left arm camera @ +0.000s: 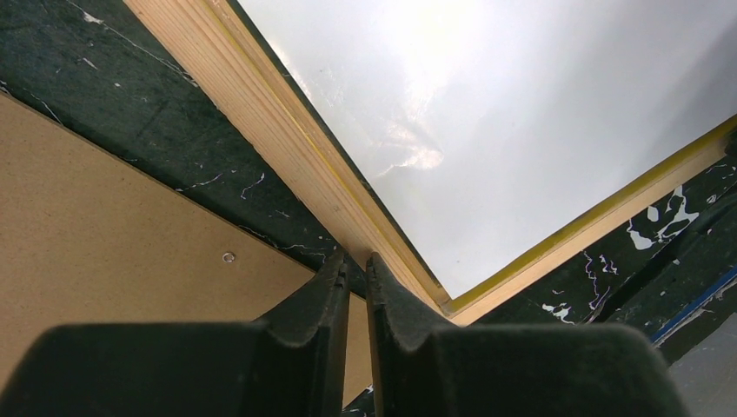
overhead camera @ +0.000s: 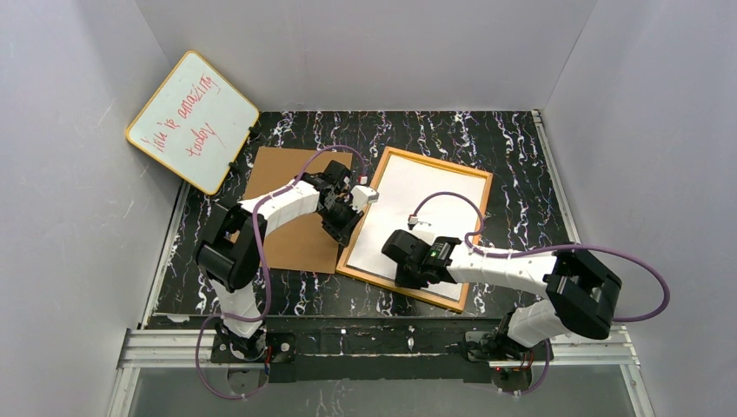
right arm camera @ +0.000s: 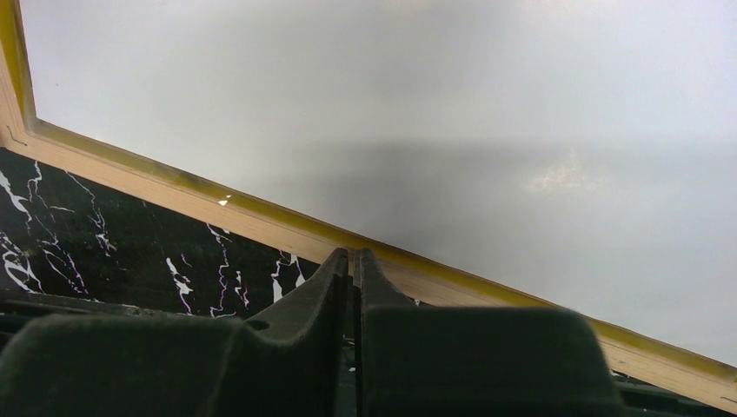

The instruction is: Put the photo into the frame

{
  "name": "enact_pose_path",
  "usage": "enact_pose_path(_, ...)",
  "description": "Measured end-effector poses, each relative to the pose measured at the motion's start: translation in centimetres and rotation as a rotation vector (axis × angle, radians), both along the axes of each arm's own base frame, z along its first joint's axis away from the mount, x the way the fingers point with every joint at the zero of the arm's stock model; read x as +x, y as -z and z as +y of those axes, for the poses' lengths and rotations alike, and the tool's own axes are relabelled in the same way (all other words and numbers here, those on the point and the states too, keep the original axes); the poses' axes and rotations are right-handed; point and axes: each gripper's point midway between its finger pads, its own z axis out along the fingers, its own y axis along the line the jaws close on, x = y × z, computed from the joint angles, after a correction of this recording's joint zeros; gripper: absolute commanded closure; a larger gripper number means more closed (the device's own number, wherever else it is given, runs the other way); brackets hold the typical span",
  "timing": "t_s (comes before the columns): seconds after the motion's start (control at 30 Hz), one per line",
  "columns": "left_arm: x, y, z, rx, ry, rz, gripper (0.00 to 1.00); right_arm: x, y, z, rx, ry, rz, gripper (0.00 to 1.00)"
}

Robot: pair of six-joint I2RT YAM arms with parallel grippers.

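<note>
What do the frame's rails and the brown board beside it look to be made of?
The frame: light wood, apparently unvarnished, with fine grain lines along the rail and yellow paint on its inner edge. The brown board: probably fibreboard or stiff card, with a matte, even tan face and no grain.

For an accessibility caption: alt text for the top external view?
A picture frame lies face down on a marbled table, the photo white back up inside it, with the left arm and right arm reaching to it. A brown backing board lies beside it; a whiteboard leans nearby.
</note>
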Motion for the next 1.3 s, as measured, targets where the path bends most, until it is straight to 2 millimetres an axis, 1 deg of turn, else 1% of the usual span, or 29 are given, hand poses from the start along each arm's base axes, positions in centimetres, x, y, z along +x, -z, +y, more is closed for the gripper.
enact_pose_path(0.67, -0.05, -0.04, -0.03, 0.028, 0.031, -0.021, 0.92, 0.12, 0.18, -0.2, 0.008, 0.014, 0.003, 0.92)
enact_pose_path(0.87, -0.08, -0.03, -0.05, 0.031, 0.038, -0.024, 0.93, 0.12, 0.53, -0.32, -0.005, 0.016, 0.007, 0.96)
enact_pose_path(1.3, -0.13, -0.08, -0.06, 0.049, 0.058, -0.037, 0.95, 0.17, 0.56, -0.36, 0.006, 0.021, -0.001, 0.96)
